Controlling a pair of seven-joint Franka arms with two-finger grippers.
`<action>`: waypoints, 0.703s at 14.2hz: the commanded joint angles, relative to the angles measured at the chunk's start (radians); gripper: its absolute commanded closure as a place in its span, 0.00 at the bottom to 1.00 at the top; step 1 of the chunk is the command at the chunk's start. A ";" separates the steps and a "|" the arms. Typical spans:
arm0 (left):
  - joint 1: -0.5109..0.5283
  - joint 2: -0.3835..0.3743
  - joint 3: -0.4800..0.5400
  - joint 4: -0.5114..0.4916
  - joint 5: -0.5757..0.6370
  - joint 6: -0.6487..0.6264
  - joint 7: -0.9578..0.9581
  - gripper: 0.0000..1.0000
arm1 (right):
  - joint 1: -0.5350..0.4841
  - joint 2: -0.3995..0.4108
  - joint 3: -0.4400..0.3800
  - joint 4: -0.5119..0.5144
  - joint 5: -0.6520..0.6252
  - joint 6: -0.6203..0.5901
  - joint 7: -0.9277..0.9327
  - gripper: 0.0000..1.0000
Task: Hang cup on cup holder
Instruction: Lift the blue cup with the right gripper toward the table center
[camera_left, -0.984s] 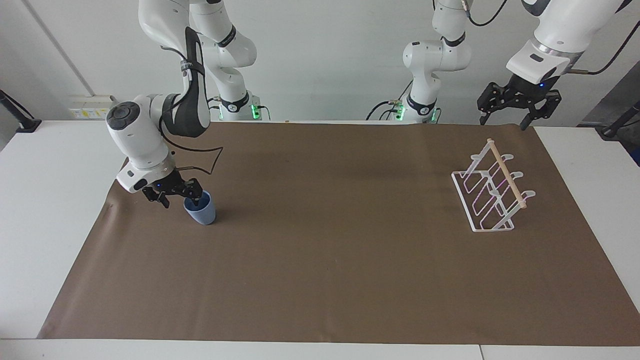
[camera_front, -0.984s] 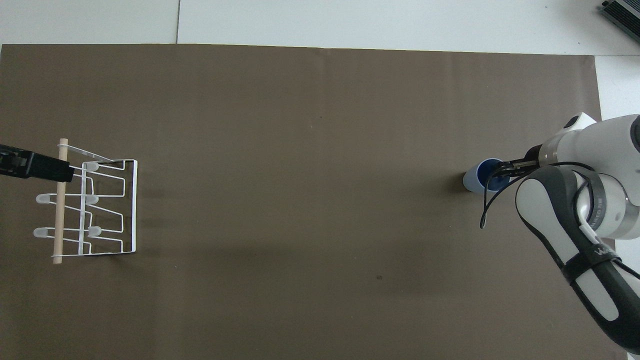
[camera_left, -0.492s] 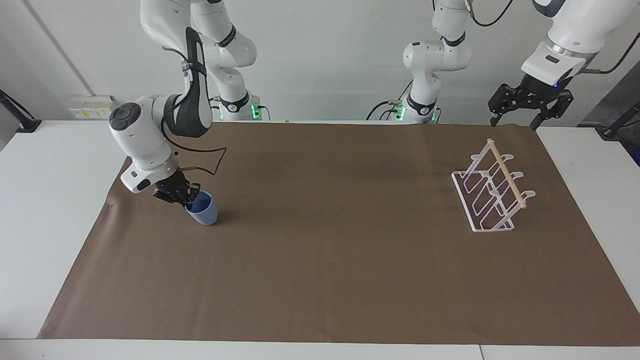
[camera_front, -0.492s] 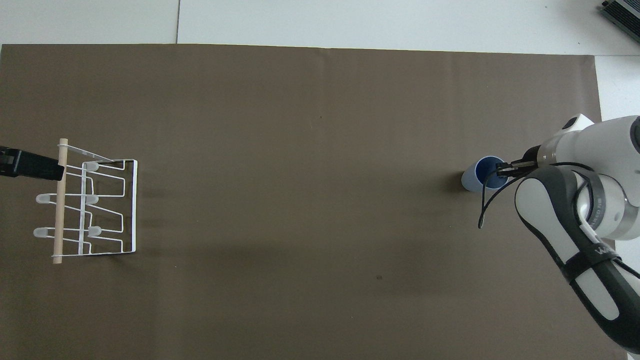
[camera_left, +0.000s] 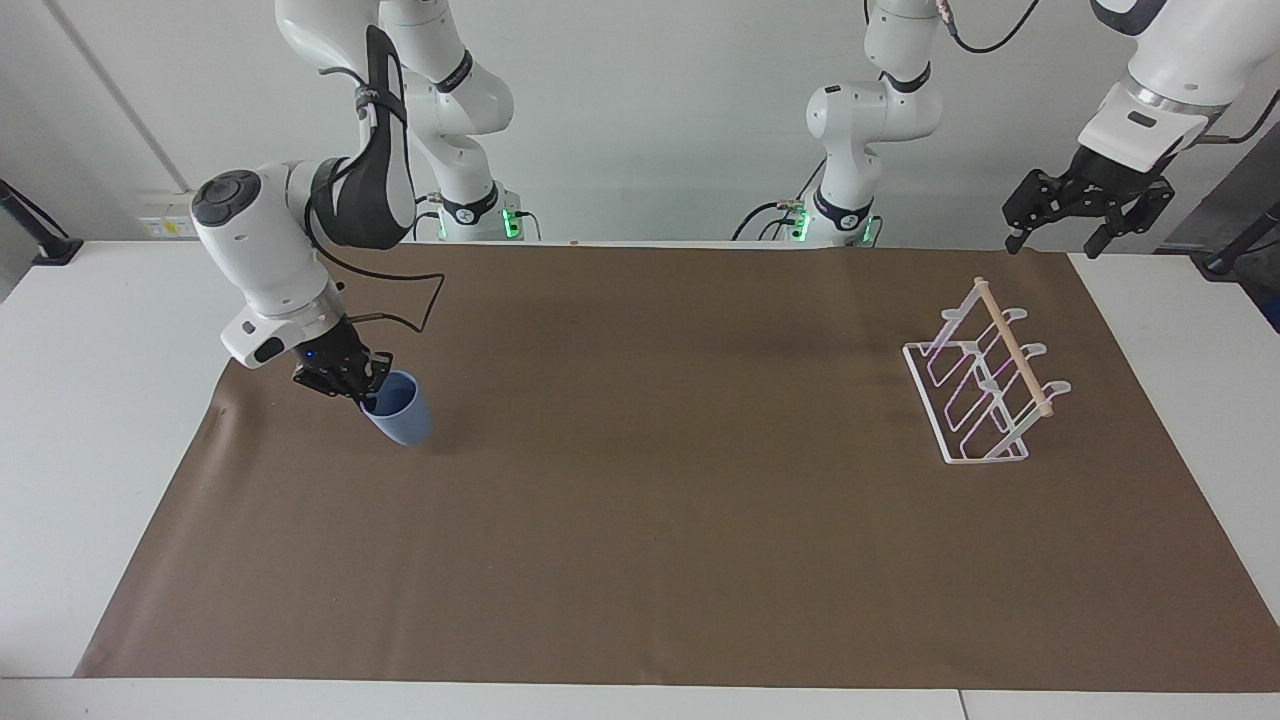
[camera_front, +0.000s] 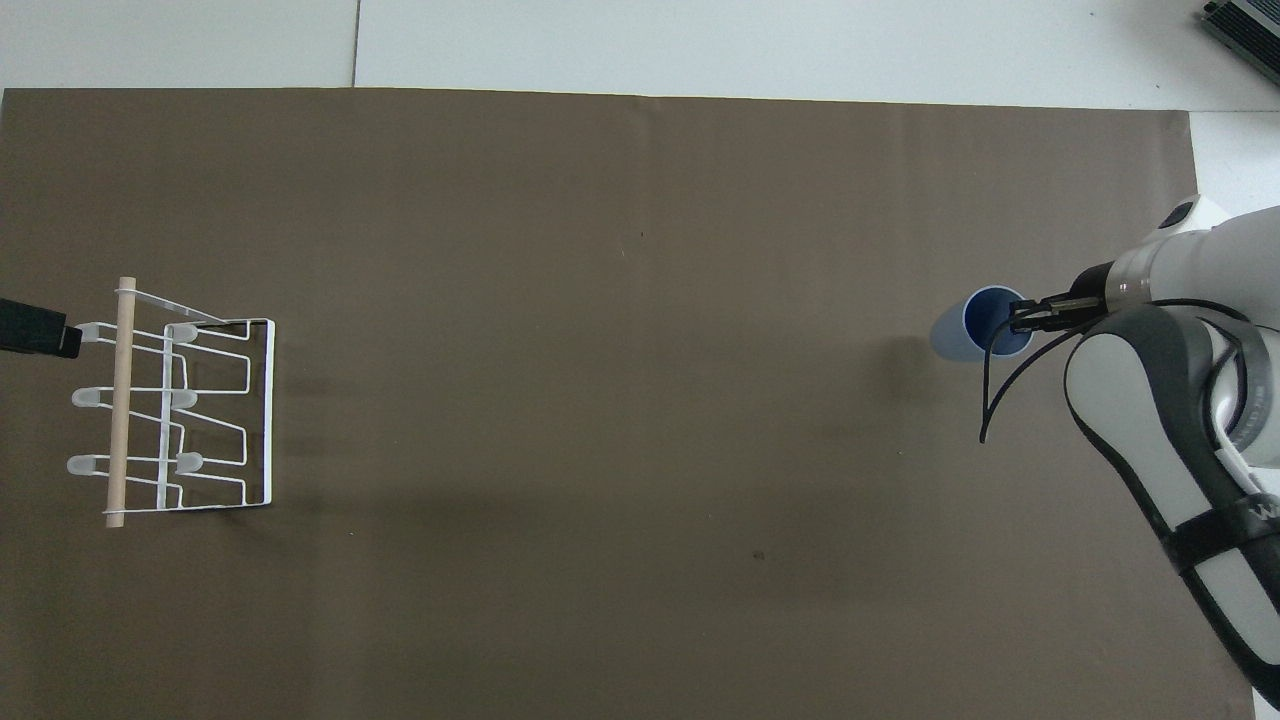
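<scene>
Matte blue tapered cup (camera_left: 400, 415) hangs tilted in right hand (camera_left: 362, 390).

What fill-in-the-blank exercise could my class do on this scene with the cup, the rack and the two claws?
1. The right claw is shut on the rim of the blue ____.
2. The cup hangs tilted over the ____ mat.
3. The white wire rack carries a ____ dowel along its top.
4. The left claw is up in the air with its fingers ____.

Missing words: cup; brown; wooden; open
</scene>
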 joint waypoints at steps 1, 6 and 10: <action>0.018 -0.025 -0.006 -0.026 0.003 0.018 -0.005 0.00 | -0.012 0.009 0.005 0.147 0.142 -0.146 -0.030 1.00; 0.043 -0.054 -0.004 -0.017 0.006 0.018 -0.002 0.00 | 0.019 -0.001 0.006 0.131 0.472 -0.186 -0.048 1.00; 0.041 -0.091 0.000 -0.019 0.011 0.009 -0.002 0.00 | 0.071 -0.003 0.006 0.093 0.751 -0.233 -0.082 1.00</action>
